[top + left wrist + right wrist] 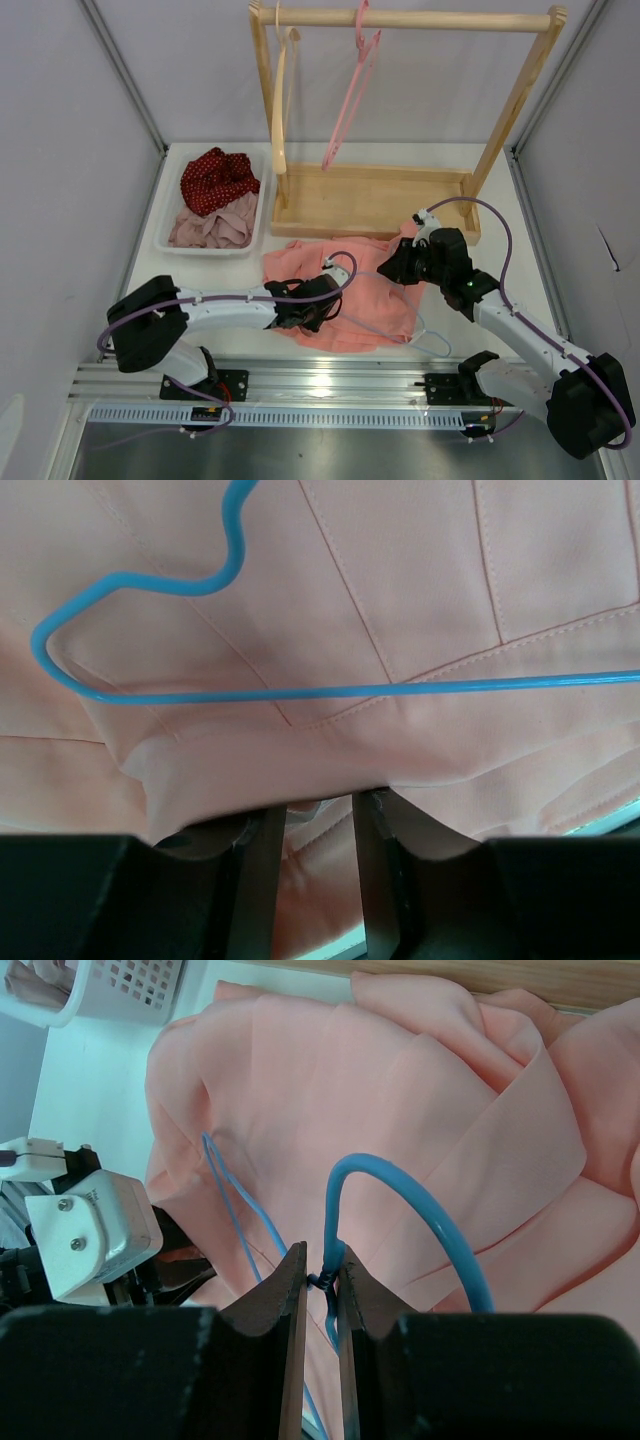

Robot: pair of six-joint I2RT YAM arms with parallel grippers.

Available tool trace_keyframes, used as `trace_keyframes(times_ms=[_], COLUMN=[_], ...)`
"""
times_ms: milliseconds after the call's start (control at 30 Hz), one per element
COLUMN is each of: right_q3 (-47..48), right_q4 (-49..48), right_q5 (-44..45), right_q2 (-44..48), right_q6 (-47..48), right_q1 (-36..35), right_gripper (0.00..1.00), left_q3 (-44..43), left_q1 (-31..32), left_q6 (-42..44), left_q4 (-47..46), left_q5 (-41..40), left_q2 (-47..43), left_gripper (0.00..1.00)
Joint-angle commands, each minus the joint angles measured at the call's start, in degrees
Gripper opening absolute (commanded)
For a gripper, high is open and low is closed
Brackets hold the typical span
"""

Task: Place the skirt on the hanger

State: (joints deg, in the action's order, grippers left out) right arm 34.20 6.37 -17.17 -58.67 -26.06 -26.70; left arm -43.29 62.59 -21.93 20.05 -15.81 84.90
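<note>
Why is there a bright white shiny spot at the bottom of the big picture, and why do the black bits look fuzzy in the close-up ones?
Top external view: light glares off the metal rail. Left wrist view: the left gripper sits too near the lens, so it blurs, while the skirt and the hanger look sharp. Right wrist view: the right gripper is soft-edged too.
</note>
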Motion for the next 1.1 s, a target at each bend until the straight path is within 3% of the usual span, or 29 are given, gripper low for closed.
trace_keyframes(times_ms=[0, 200, 333, 500, 833, 1067], right_q3=[2.19, 2.28, 2.46, 2.81, 3.68, 3.95], right_q4=[-0.22, -0.04, 0.57, 1.01, 0.05, 0.40], right_q5=[0.29, 0.65, 0.99, 1.35, 0.91, 1.96], right_q2=[0.58, 1.11, 1.98, 3.04, 2.34, 2.78], right_q6=[-0.21, -0.21, -0.30, -0.48, -1.36, -2.23], right_q1=[0.33, 0.51, 0.68, 1.12, 1.65, 1.74], right_gripper=[0.00, 0.00, 0.00, 0.00, 0.00, 0.00], left_q3=[0.13, 0.05, -0.74, -2.24, -4.87, -3.03], left_q1=[-0.62, -0.71, -0.89, -1.85, -4.40, -13.17], left_q6=[0.31, 0.22, 1.01, 2.85, 7.52, 3.13], left_q4=[-1.95, -2.30, -1.77, -0.90, -0.19, -5.02], left_q5=[0.26, -0.01, -0.01, 2.45, 24.68, 34.17], left_q2=[0.96, 0.70, 0.53, -0.53, -2.99, -5.89], left_gripper=[0.36, 0.29, 0.13, 0.00, 0.00, 0.00])
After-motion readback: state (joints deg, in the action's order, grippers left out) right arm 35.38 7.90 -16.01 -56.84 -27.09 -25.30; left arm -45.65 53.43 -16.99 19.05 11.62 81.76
